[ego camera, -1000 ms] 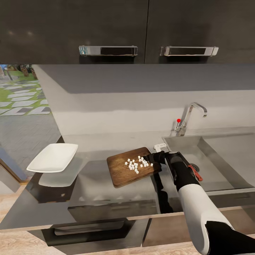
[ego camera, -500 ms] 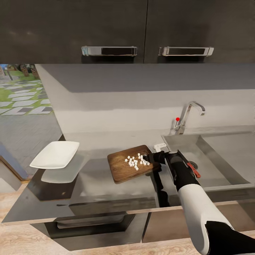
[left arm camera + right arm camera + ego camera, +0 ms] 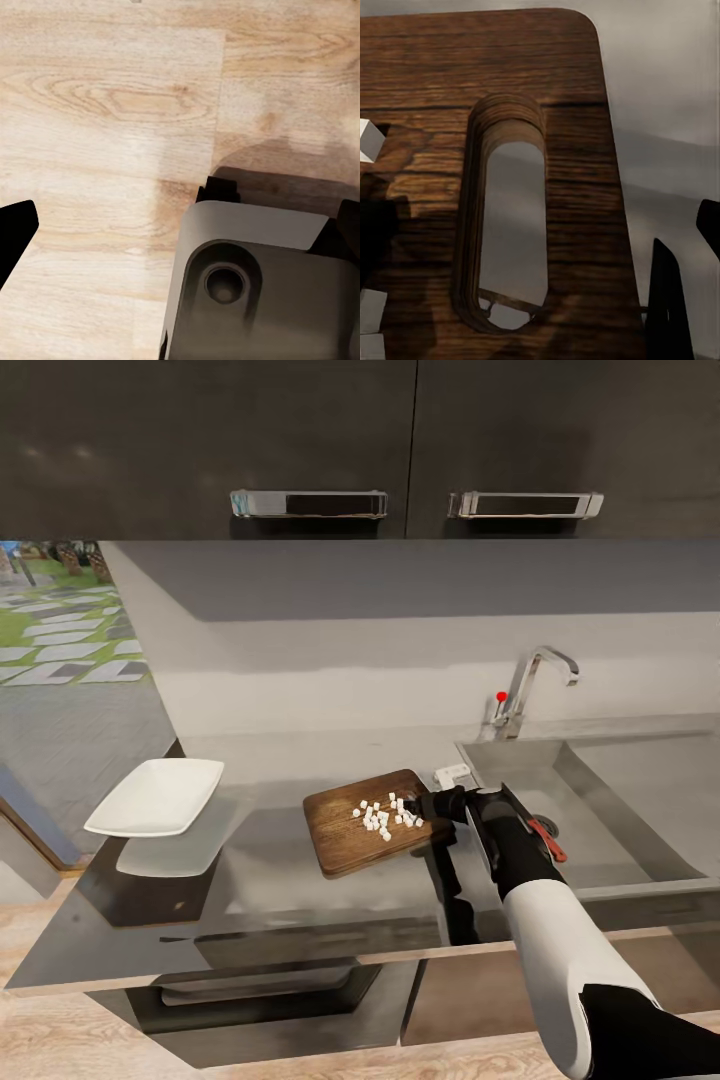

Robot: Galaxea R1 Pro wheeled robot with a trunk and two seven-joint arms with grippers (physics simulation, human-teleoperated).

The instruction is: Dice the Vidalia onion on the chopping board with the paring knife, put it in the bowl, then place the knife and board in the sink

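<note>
Dark-brown wooden chopping board with a slotted handle lies mid-frame on my glossy grey worktop, white onion dice scattered on it. My right gripper meets its right edge; finger spread unclear.

Brown chopping board on countertop, seemingly tilted

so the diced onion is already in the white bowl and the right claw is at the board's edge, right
Not quite. The head view shows the diced onion still lying on the chopping board, while the bowl sits empty further left on the countertop. The right claw is indeed at the board's edge.
</note>
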